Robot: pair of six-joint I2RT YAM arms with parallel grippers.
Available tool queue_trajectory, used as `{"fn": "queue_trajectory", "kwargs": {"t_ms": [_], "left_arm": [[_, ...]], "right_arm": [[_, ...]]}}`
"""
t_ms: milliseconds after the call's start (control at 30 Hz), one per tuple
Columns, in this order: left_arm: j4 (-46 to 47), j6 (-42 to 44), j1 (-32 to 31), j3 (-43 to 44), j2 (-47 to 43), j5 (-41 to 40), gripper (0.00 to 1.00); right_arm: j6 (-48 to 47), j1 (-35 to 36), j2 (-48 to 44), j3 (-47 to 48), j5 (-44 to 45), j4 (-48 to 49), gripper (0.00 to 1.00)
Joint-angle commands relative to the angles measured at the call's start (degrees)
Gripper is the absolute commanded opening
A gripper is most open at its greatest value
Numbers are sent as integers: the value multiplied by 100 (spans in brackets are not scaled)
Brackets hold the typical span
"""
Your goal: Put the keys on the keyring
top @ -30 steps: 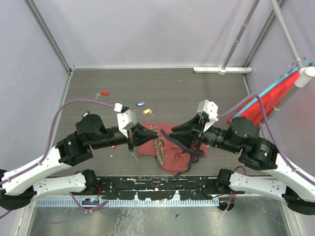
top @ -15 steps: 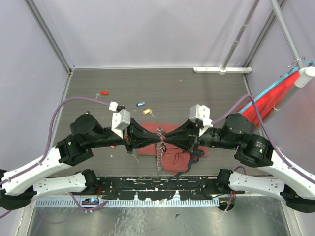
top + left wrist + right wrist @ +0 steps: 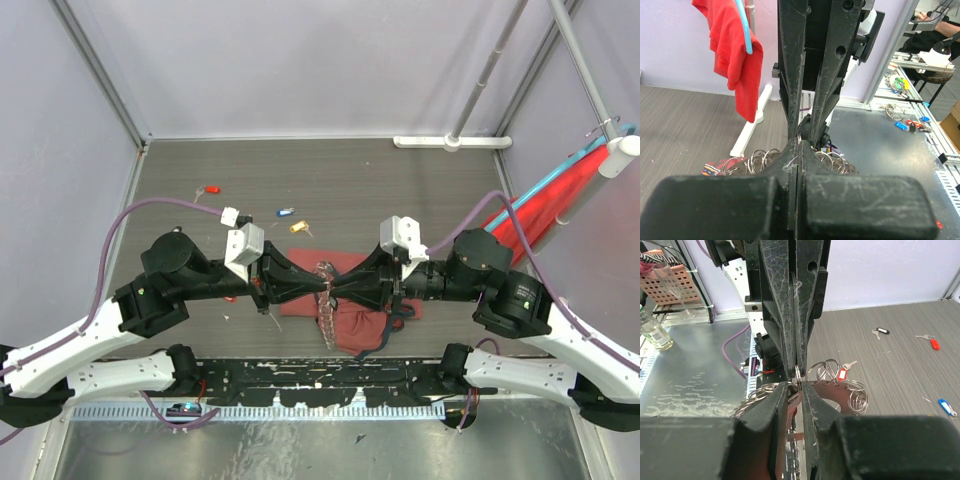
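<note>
The keyring (image 3: 326,298), a wire ring fringed with silvery rings, hangs edge-on above the dark-red cloth bag (image 3: 352,325). My left gripper (image 3: 322,285) is shut on its wire (image 3: 799,139). My right gripper (image 3: 334,286) meets it tip to tip. Its jaws stand narrowly apart with the ring wire (image 3: 798,376) between them. Loose keys lie on the floor behind: red (image 3: 210,188), blue (image 3: 285,211) and yellow (image 3: 298,227). A red-tagged key (image 3: 842,373) lies by the rings.
A red cloth on a blue hanger (image 3: 545,200) hangs at the right wall. A white bar (image 3: 450,142) lies at the back. In the right wrist view, black (image 3: 882,331), red (image 3: 934,343) and blue (image 3: 945,406) keys lie on the floor.
The two grippers were apart with the keyring hanging from my left one. They came together over it, and the right one has closed in a little further. The ring now stands edge-on between them.
</note>
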Motion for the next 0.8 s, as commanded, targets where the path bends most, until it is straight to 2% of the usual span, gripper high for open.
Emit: {"fn": "queue_trajectory", "kwargs": {"t_ms": [0,167,333,433,567,633,767], "left_arm": [[371,-51,-3,-8,-63,76,0],[380,-41,-3,2,-33,108,0],[356,-43,-3,2,-29,121,0],[277,-12,-3,18,-6,114,1],[156,58,-3,20,-52,60,25],[14,130,-4,32,-79,-17,32],[-321,312,-5,35,-187,-221,36]], "right_arm": [[10,23,42,210,-132,262,22],[14,23,47,200,-98,244,15],[44,24,21,227,-3,229,1],[14,21,64,378,149,-65,1],[-125,26,228,745,432,-819,1],[-148,21,307,925,617,-1189,1],[-170,25,536,1395,948,-2049,1]]}}
